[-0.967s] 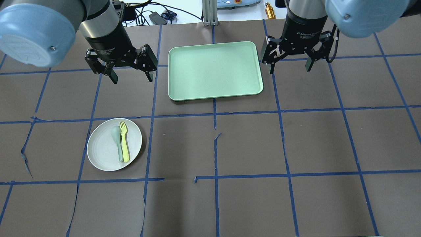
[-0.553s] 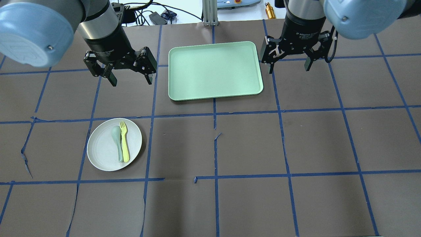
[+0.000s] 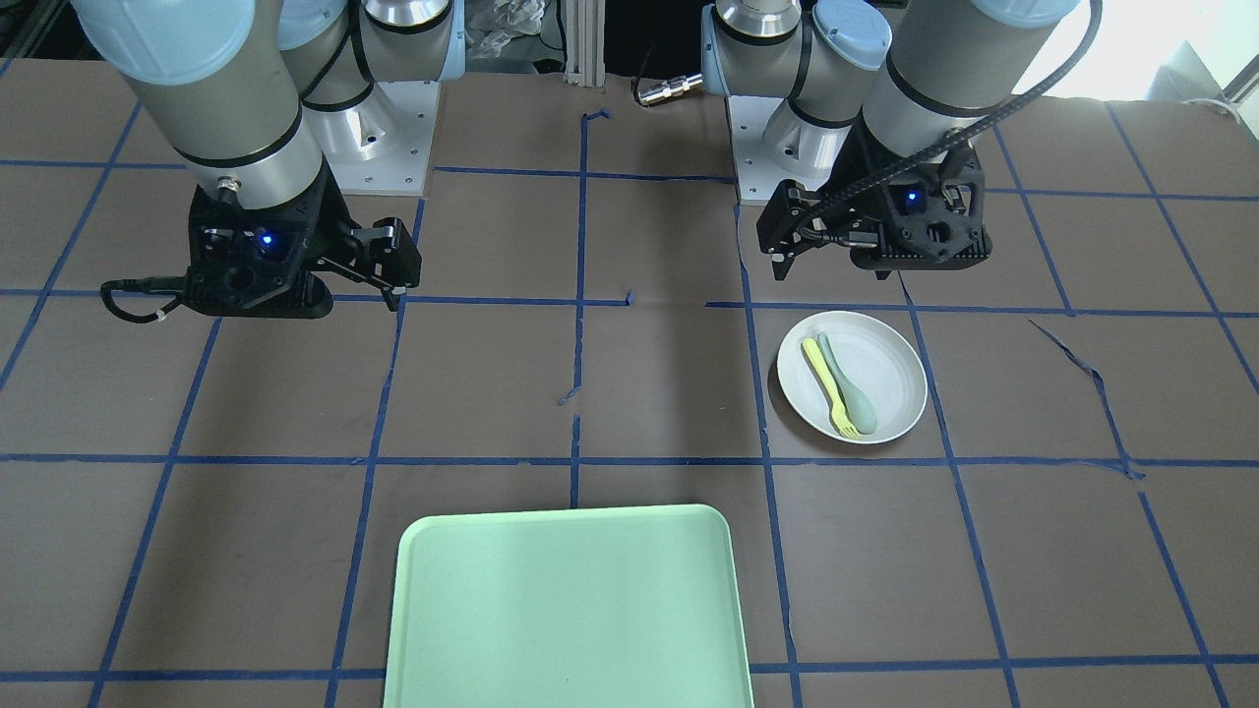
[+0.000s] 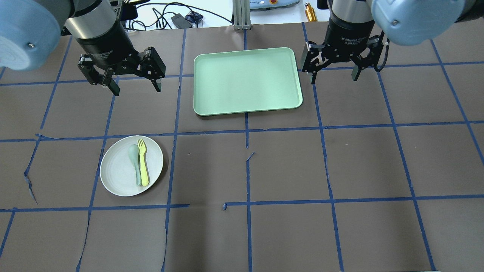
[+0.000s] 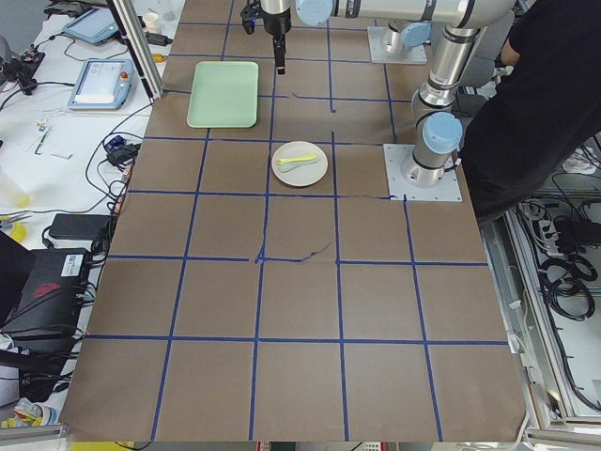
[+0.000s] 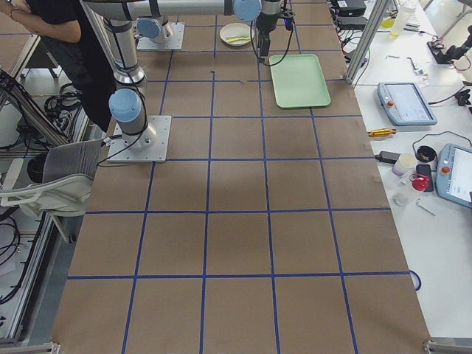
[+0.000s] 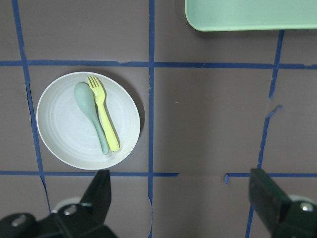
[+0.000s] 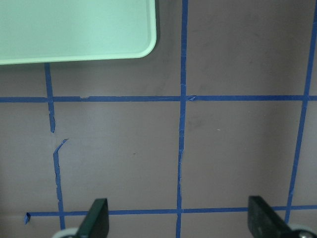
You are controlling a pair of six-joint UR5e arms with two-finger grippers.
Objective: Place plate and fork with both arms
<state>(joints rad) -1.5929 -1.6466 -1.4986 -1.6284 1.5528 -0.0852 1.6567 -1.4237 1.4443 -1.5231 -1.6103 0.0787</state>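
Both grippers are spread wide and empty, above the table. Left gripper [image 4: 137,90] hangs apart from the off-white plate [image 4: 117,172]. The yellow fork [image 4: 143,166] lies on it, just right of the grey-green spoon [image 4: 135,162]. Mint-green tray [image 4: 245,79] sits centre, with the right gripper [image 4: 334,80] beside its right edge.

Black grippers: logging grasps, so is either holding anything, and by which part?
Nothing is held. The left gripper and right gripper hang open and empty; the pale-yellow plastic fork lies on the round off-white plate.
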